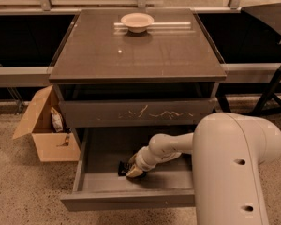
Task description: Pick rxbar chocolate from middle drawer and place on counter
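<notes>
The middle drawer (126, 201) is pulled open below the counter (136, 55). The rxbar chocolate (122, 168), a small black wrapper, lies on the drawer floor left of centre. My gripper (132, 169) reaches down into the drawer from the right and sits right at the bar's right end, covering part of it. The white arm (234, 168) fills the lower right of the camera view and hides the drawer's right side.
A drawer front with pale scratch marks (140, 112) sits above the open drawer. A pale bowl (137, 21) stands at the back of the counter. An open cardboard box (44, 135) holding a snack bag (57, 119) stands on the floor at the left.
</notes>
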Robot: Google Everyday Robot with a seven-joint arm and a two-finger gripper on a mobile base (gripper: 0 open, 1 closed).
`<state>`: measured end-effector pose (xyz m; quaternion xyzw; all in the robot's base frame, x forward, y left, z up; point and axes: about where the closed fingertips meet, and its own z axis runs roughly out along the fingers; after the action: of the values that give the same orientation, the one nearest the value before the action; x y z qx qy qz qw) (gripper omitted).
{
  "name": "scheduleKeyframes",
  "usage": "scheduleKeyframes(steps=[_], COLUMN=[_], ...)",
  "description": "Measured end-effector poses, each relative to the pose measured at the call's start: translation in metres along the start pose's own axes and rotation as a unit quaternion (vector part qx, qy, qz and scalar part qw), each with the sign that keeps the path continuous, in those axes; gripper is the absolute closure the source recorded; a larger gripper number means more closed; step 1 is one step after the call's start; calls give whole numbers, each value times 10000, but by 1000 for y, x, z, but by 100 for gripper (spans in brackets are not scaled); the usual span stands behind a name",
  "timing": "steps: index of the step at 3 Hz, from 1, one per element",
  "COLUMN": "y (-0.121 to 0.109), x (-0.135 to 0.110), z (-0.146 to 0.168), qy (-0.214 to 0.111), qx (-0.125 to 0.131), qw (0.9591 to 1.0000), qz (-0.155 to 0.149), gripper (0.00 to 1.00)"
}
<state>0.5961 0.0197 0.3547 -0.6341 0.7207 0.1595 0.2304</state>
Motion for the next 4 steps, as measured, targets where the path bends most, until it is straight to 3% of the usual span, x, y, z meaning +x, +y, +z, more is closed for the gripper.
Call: scheduleKeyframes(steps=[1,2,3,4], y=[-3,-11,-12,-15], x=[-2,-18,-36,-39], z=[-15,-46,-97,-154], qy=[-194,-713,-1579,-2413], qx=[79,130,107,206], qw=[9996,9965,9849,9642], qz=[-188,-416,-699,-1077], gripper=[100,100,100,100])
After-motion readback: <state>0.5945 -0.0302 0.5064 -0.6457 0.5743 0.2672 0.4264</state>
